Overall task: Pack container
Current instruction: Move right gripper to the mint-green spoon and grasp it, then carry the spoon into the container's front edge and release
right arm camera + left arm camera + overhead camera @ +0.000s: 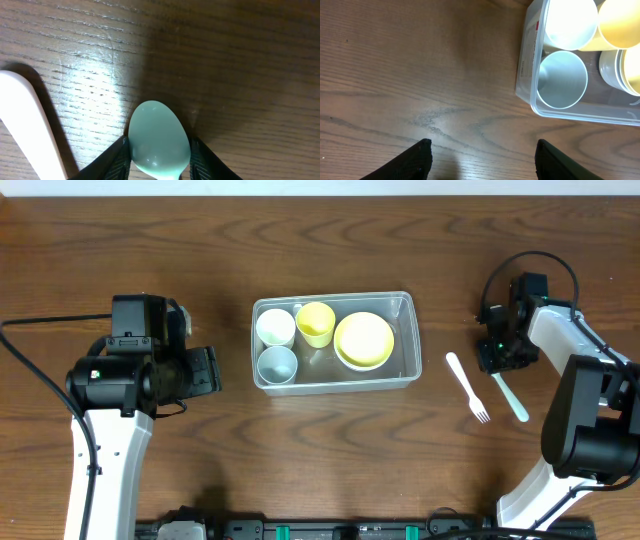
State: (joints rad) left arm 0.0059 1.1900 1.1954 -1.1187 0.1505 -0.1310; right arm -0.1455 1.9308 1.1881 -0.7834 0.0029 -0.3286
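Note:
The clear plastic container (405, 305) stands mid-table. It holds a white cup (275, 327), a pale blue cup (278, 364), a yellow cup (316, 323) and a yellow bowl (363, 339). My left gripper (205, 370) is open and empty over bare table left of the container; the left wrist view shows its fingers (482, 146) apart and the container wall (527, 60) ahead. My right gripper (497, 360) is closing on the bowl end of a mint-green spoon (514, 400), both fingers (159, 145) touching the spoon (159, 132). The spoon's handle rests on the table.
A white plastic fork (467, 387) lies on the table just left of the spoon, between the right gripper and the container; its handle shows in the right wrist view (30, 125). The wooden table (150, 240) extends all around.

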